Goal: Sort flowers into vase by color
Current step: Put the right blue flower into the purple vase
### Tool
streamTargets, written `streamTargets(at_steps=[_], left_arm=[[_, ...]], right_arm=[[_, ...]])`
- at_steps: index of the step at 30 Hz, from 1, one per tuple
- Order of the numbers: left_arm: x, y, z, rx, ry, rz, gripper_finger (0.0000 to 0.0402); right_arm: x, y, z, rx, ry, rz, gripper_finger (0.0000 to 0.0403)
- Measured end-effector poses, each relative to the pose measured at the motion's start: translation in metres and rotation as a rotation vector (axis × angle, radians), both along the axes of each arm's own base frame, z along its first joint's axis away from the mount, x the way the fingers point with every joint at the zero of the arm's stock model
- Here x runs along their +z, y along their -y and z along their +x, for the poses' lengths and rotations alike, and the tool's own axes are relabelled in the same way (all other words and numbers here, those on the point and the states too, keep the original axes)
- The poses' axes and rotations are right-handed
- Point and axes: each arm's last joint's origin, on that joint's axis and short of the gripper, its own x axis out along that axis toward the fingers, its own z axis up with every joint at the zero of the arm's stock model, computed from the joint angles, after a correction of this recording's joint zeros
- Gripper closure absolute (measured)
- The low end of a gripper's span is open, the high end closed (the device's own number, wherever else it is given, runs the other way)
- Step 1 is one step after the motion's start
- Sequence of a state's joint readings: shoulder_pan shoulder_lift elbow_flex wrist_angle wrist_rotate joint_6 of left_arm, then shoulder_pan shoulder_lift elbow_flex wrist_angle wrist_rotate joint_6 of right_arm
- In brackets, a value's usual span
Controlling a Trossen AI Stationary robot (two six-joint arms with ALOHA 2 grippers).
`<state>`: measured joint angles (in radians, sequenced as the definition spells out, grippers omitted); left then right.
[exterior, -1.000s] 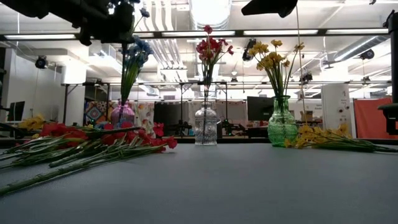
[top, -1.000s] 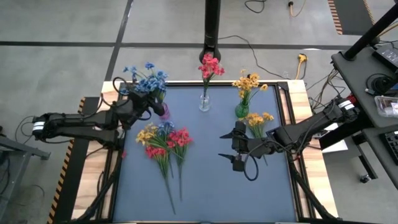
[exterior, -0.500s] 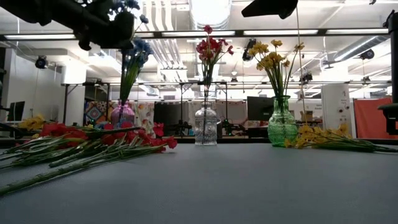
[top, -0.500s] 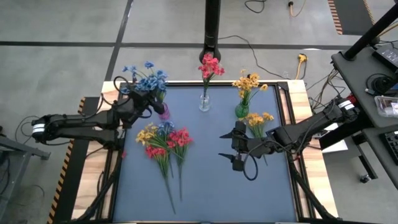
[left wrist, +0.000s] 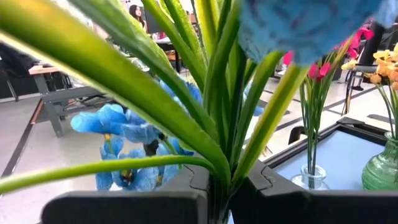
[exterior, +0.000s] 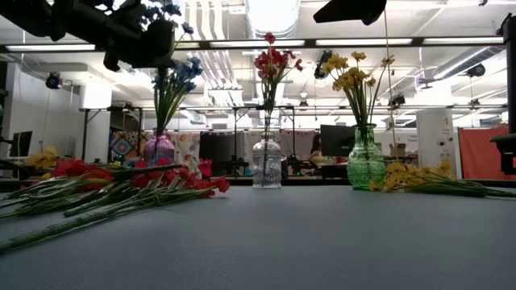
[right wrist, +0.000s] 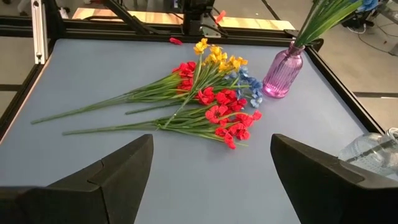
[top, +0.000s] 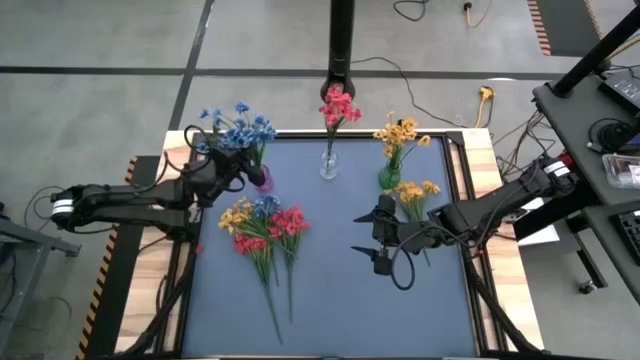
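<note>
Fingers of left gripper [top: 243,166] clamped on blue-blossomed sprig with green stems [top: 236,127], held over small purple glass vase [top: 263,178] at table's [top: 330,300] far-left corner. Since the earlier frame the blue blossoms have shifted slightly, arm barely moved. Right gripper [top: 380,236] hovers mid-table, fingers wide apart, empty; loose yellow sprigs [top: 414,192] just beside it, unchanged.

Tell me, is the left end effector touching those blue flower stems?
Touching. The left wrist view shows the left end effector shut on the green stems of the blue artificial flowers, which pass squeezed between its two dark fingers.
</note>
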<state>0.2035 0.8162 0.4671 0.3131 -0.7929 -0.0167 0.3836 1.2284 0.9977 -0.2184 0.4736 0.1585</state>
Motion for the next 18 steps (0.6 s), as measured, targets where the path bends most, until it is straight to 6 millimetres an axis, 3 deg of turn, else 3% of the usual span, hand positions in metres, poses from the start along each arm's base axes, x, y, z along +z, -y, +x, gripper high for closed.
streamTargets(at_steps=[18], left_arm=[[-0.013,0.000,-0.001,0.003,-0.014,-0.021,0.0391]], right_arm=[[-0.003,0.001,0.000,-0.004,-0.007,0.002,0.0085]])
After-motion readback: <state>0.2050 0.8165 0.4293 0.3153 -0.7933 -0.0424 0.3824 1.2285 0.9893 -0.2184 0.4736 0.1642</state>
